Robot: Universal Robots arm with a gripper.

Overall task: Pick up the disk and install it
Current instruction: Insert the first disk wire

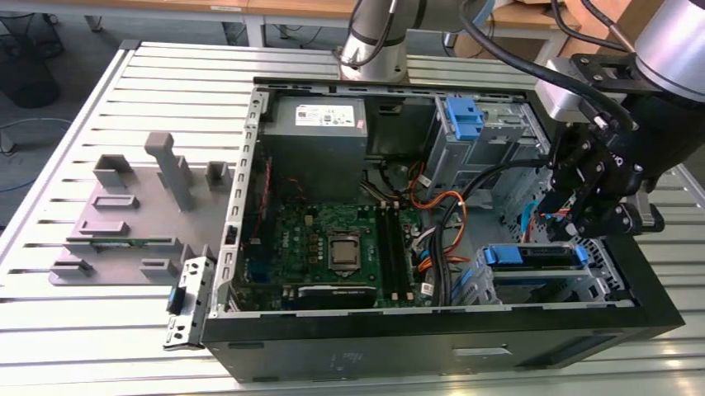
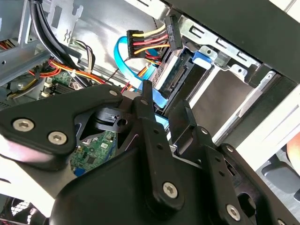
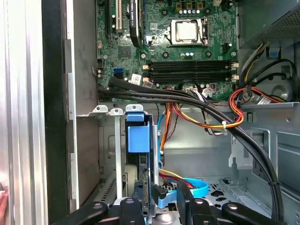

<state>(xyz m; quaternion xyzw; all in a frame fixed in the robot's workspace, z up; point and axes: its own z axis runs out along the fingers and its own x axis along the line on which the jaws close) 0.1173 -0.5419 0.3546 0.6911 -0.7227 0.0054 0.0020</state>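
Exterior view, its left to its right:
- Grey fixture plate (image 1: 121, 206) with upright blocks, on the slatted table (image 1: 88, 99).
- Open computer case (image 1: 441, 330): power supply (image 1: 317, 124), then motherboard (image 1: 330, 247).
- The disk (image 1: 533, 256), blue-railed, sits on edge in the case's drive bay, cables beside it.
- Gripper (image 1: 587, 233) hangs just above the disk, fingers (image 2: 146, 101) parted by a moderate gap and clasping nothing.
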